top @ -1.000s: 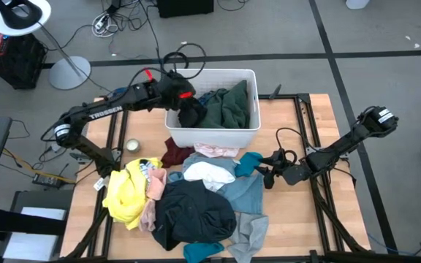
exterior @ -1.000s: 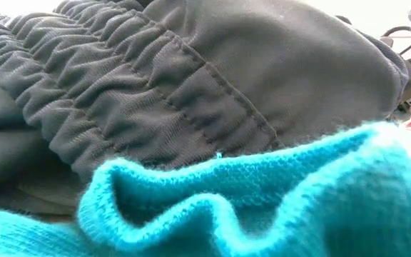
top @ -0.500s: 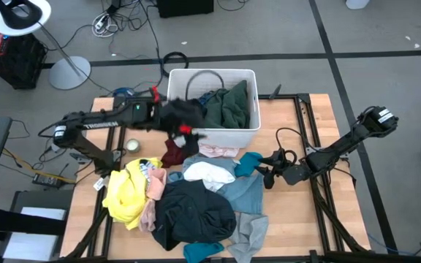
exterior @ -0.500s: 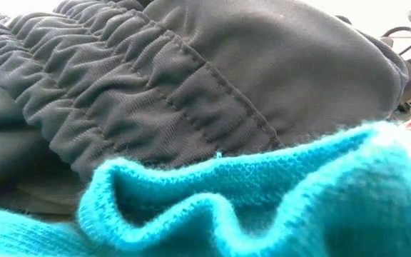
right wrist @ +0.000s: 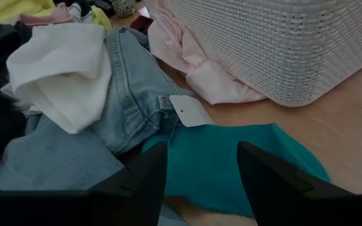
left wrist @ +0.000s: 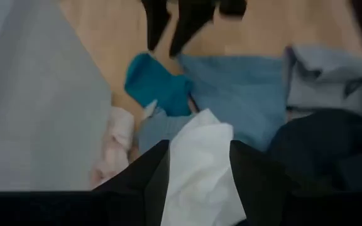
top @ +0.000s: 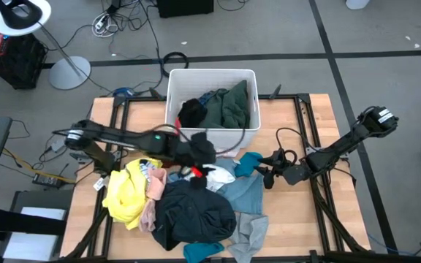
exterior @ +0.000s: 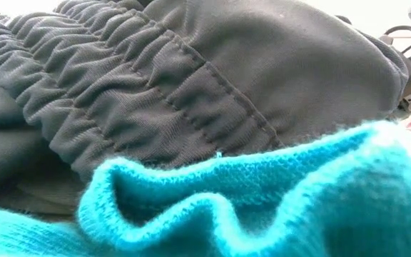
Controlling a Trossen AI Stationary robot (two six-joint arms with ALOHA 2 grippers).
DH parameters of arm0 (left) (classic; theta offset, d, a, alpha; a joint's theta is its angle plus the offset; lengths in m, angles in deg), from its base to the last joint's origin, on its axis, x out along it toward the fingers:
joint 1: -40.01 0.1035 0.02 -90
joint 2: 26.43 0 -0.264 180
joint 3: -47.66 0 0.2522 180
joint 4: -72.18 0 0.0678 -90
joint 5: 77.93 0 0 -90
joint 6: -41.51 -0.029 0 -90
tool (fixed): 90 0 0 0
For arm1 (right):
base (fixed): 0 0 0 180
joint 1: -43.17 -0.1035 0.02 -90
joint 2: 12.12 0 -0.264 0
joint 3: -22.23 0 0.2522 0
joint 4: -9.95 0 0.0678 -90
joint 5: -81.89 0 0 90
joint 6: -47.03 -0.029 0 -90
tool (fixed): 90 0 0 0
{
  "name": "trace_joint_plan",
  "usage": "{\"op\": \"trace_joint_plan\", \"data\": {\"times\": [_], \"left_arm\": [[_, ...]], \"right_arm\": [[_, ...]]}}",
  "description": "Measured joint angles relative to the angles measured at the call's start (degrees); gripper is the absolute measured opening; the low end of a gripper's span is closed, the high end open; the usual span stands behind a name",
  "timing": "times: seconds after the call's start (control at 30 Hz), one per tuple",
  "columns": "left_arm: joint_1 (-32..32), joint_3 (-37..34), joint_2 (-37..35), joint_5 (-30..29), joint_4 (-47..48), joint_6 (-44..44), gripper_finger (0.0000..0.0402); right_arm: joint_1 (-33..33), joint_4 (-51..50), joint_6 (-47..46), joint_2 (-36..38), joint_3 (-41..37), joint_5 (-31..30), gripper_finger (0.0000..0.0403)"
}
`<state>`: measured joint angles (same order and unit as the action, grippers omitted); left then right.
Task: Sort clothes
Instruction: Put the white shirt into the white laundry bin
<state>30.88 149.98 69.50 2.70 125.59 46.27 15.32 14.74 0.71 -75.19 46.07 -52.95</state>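
While the left hand hangs with fingers spread above the white garment in the clothes pile on the worktop, the right hand rests spread beside a teal garment

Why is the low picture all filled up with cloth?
A grey garment and a teal knit lie right against the low camera, hiding the table. Otherwise just an unsorted pile beside the white bin.
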Motion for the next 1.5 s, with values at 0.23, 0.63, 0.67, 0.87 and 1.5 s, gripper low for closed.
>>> {"op": "trace_joint_plan", "data": {"times": [0.23,0.63,0.67,0.87,1.5], "left_arm": [[0.1,0.0,10.2,4.1,0.2,1.0,0.0172],[1.0,0.0,15.8,5.4,1.4,0.3,0.0032],[1.0,-0.1,15.1,4.8,1.5,0.1,0.0019],[1.0,5.5,8.2,2.7,6.7,-0.4,0.0006],[9.7,46.6,-0.5,-15.3,14.0,-16.9,0.0001]], "right_arm": [[-0.1,0.0,-0.5,0.0,0.0,1.6,0.0194],[-1.2,0.2,-4.5,0.0,0.0,2.6,0.0194],[-1.3,0.2,-4.5,0.0,0.0,2.6,0.0194],[-1.4,0.0,-4.5,0.0,0.0,2.4,0.0194],[-1.4,-0.3,-4.6,-0.6,0.0,2.2,0.0194]]}}
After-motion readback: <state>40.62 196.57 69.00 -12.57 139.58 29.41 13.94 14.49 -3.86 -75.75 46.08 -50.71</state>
